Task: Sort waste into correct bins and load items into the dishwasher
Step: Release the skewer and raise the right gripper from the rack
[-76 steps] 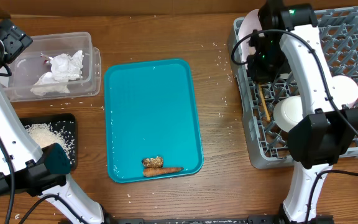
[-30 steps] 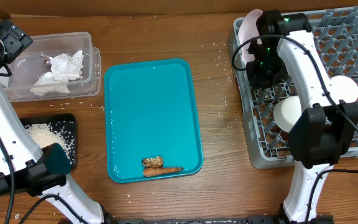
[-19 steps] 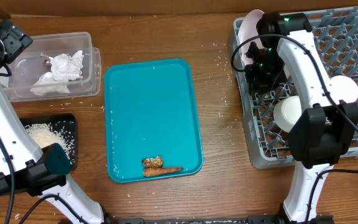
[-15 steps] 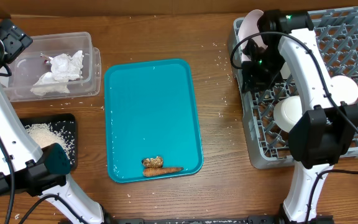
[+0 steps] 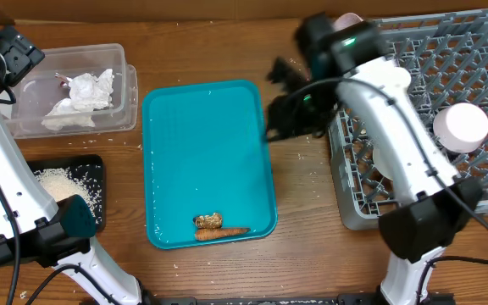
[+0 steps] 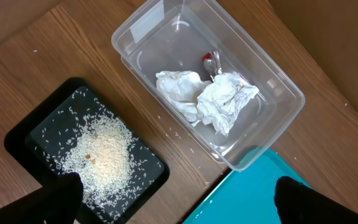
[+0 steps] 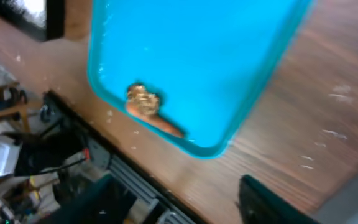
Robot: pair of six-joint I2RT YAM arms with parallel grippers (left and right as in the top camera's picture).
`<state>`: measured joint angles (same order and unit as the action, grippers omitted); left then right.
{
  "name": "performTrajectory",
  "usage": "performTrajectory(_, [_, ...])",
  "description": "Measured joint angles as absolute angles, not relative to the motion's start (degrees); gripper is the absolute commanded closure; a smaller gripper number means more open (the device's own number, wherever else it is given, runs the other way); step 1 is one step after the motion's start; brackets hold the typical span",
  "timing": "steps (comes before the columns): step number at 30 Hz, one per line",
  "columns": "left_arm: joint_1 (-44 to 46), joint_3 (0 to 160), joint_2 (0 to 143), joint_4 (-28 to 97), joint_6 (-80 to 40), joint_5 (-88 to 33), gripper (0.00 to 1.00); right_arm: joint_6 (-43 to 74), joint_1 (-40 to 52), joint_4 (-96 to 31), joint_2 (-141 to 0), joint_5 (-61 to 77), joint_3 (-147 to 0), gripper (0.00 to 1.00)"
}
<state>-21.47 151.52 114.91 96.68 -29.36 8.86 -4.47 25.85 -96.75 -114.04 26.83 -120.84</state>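
Overhead view: right gripper, fingers spread and empty, above the teal tray's far right edge; brown scrap and carrot stick lie at the tray's near edge. Left gripper spread wide, empty.

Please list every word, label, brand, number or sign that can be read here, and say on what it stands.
No text can be read in any view.
The clear tub has a pale patch on its wall that may be a label, but no letters show.
The red wrapper is too small to show print.
The teal tray, black tray and dish rack show no markings.
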Motion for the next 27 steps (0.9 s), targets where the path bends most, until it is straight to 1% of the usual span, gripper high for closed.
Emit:
performTrajectory(1, [-21.47,151.52,114.91,96.68,-29.36,8.84,0.0,-4.69,28.25,-96.23,-114.06,26.7,-120.84,0.0])
performTrajectory(3, [-21.47,151.52,114.91,96.68,-29.36,8.84,0.0,-4.4,33.63,-94.21,-114.06,26.09,-120.86,0.0])
performTrajectory(8, [-21.47,151.52,114.91,96.68,-29.36,8.84,0.0,-1.61,42.5,-89.08,-114.06,23.31,-120.86,0.0])
performTrajectory(13, [-21.45,151.52,114.91,96.68,-29.36,8.86,0.0,4.82,46.52,-87.5,-114.06,19.46,-120.86,0.0])
performTrajectory(18, [-21.47,151.52,114.91,96.68,-29.36,8.84,0.0,13.04,46.0,-88.97,-113.8,11.51,-120.86,0.0])
performTrajectory(21, [-21.47,151.52,114.91,96.68,-29.36,8.84,0.0,18.52,43.75,-90.83,-112.07,5.17,-120.86,0.0])
performTrajectory(25, [-21.45,151.52,114.91,96.68,-29.36,8.84,0.0,23.66,36.45,-93.1,-105.78,-1.17,-120.86,0.0])
performTrajectory(27, [-21.45,151.52,114.91,96.68,-29.36,8.84,0.0,25.21,30.46,-94.63,-101.25,-3.25,-120.86,0.0])
